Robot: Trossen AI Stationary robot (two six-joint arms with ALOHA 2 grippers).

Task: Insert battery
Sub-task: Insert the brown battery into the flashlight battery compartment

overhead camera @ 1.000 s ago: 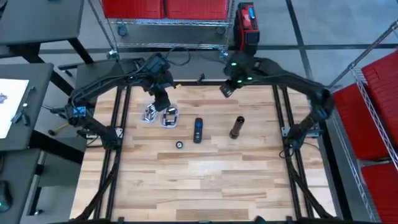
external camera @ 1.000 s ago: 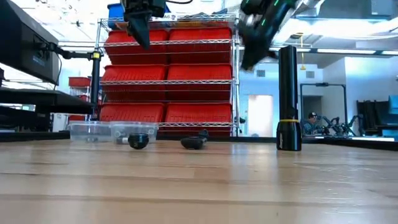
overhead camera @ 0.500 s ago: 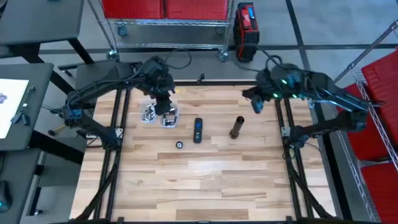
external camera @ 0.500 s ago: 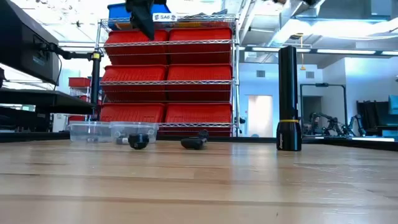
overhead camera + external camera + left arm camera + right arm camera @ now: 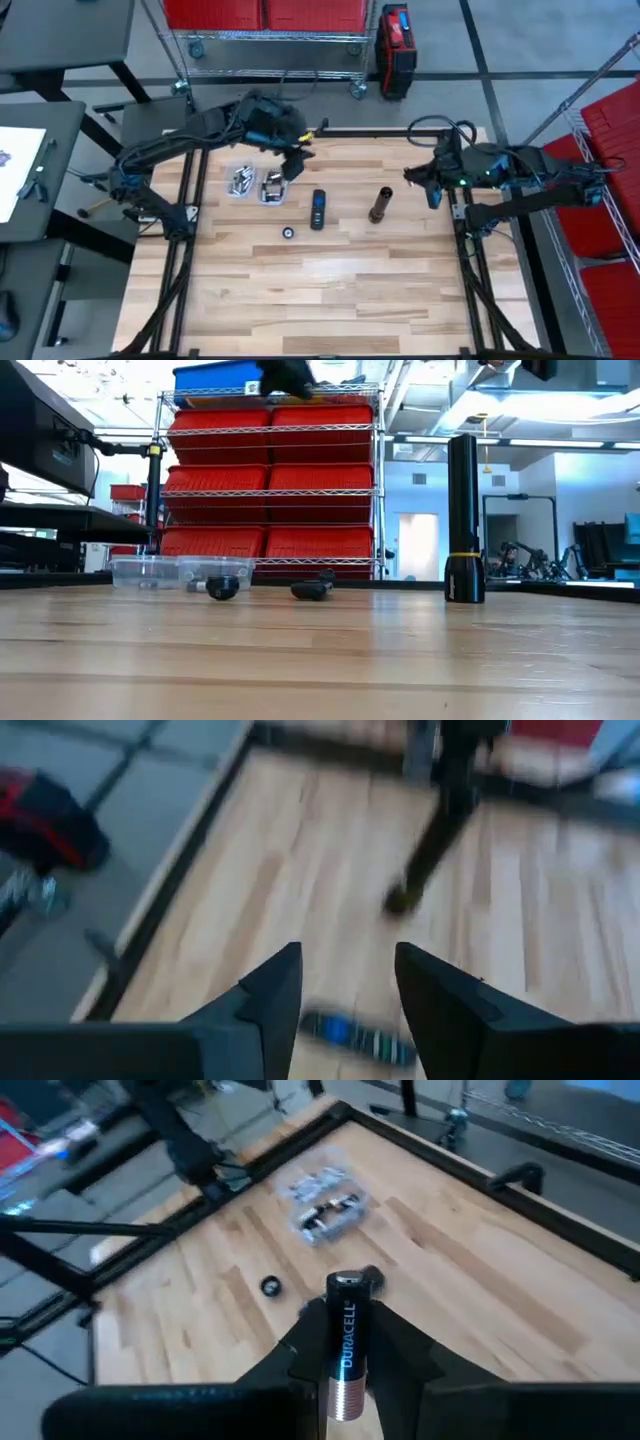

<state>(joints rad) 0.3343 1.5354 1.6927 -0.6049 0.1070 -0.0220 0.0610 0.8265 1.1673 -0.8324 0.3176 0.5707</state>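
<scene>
— Where was there free room on the bench (image 5: 330,290)?

— The whole near half was bare wood. Everything stood in a row across the far half: two clear trays (image 5: 256,184), the remote (image 5: 318,208), the small round cap (image 5: 288,232) and the upright flashlight (image 5: 379,204).

— What blocked a pass from the side?

— The flashlight stood tall, the only high obstacle. The remote and cap lay low, with open gaps between them.

— And the claws?

— The left claw (image 5: 296,160) hung above the trays' right edge, fingers apart. The right claw (image 5: 432,190) hovered near the bench's right rim, closed on a battery (image 5: 345,1350), well apart from the flashlight.
</scene>
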